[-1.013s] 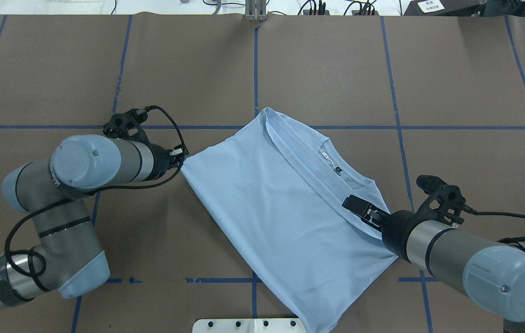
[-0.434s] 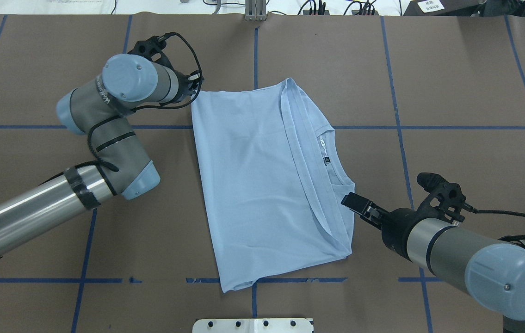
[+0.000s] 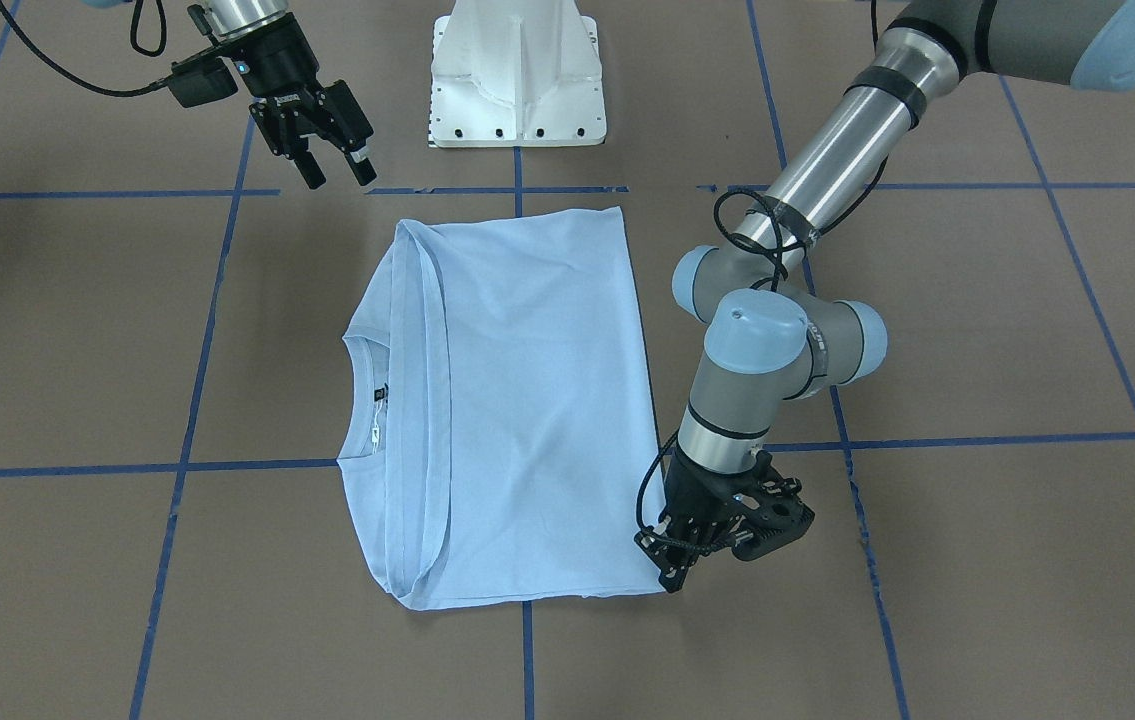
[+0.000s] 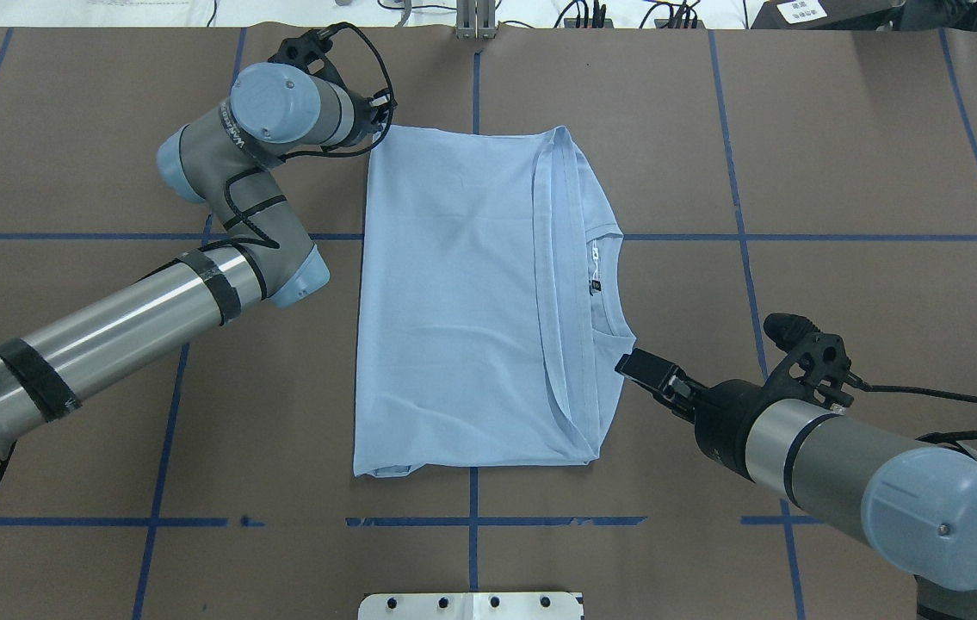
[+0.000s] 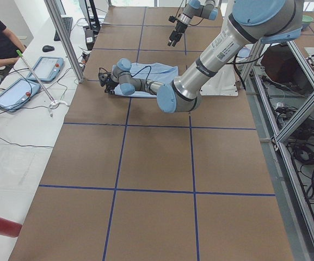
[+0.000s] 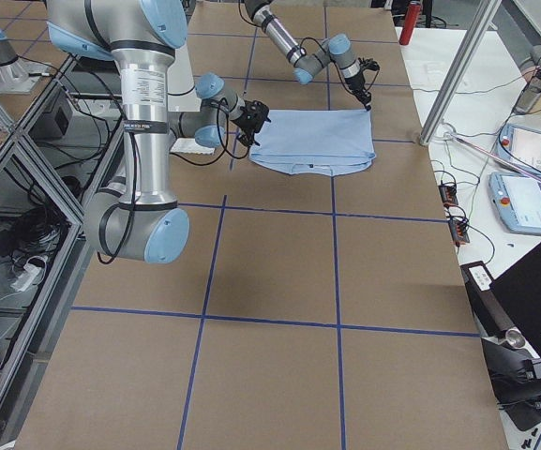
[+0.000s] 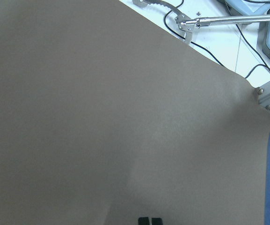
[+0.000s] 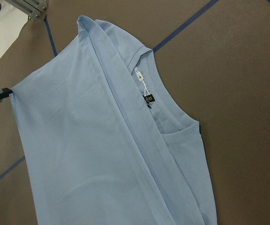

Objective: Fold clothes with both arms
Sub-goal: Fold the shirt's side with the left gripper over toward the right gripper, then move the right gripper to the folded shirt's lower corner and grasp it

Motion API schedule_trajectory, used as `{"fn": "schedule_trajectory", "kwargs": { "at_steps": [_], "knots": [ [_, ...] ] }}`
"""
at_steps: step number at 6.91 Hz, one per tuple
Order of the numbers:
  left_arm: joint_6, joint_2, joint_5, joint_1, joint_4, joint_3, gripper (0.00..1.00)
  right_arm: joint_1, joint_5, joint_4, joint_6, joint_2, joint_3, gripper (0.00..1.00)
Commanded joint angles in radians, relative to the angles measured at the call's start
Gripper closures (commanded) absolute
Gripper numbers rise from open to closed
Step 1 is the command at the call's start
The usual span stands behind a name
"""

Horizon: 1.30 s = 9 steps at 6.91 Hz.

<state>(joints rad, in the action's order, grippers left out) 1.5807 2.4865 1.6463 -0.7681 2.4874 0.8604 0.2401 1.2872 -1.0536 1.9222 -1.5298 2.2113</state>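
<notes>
T-shirt (image 4: 454, 301), light blue, folded flat, neckline showing, left gripper (image 3: 669, 577) clamped on corner, right gripper (image 3: 338, 177) spread apart.

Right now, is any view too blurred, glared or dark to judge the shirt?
Right wrist view: sharp and evenly lit, T-shirt seams and neck label crisp. Overhead view: sharp, no glare on the cloth, only a sheen on the left arm tube. Left wrist view: mostly table and left fingers, no shirt. Side views: shirt tiny.

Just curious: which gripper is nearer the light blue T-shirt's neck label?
Right. Right gripper hovers by the collar, near the neck label; left gripper pinches the T-shirt's far corner.
</notes>
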Motion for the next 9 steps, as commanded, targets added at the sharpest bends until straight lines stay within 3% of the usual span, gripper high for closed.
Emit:
{"fn": "schedule_trajectory", "kwargs": {
  "at_steps": [1,2,3,6,8,9],
  "knots": [
    [0.004,-0.149,0.059,0.007,-0.037,0.293,0.65,0.002,-0.012,0.004,0.006,0.133,-0.112,0.00],
    [0.004,-0.235,0.111,0.009,-0.059,0.387,0.64,-0.004,-0.014,0.006,-0.006,0.140,-0.161,0.06],
    [0.004,-0.267,0.113,0.009,-0.059,0.422,0.64,-0.018,-0.006,-0.003,-0.032,0.175,-0.217,0.22],
    [0.011,-0.270,0.113,0.016,-0.061,0.422,0.62,-0.056,-0.003,-0.003,-0.474,0.197,-0.275,0.37],
    [0.022,-0.271,0.113,0.016,-0.061,0.422,0.62,-0.056,-0.003,0.006,-0.606,0.209,-0.318,0.42],
    [0.022,-0.271,0.113,0.016,-0.061,0.422,0.62,-0.058,0.000,0.004,-0.606,0.218,-0.321,0.72]
  ]
}}
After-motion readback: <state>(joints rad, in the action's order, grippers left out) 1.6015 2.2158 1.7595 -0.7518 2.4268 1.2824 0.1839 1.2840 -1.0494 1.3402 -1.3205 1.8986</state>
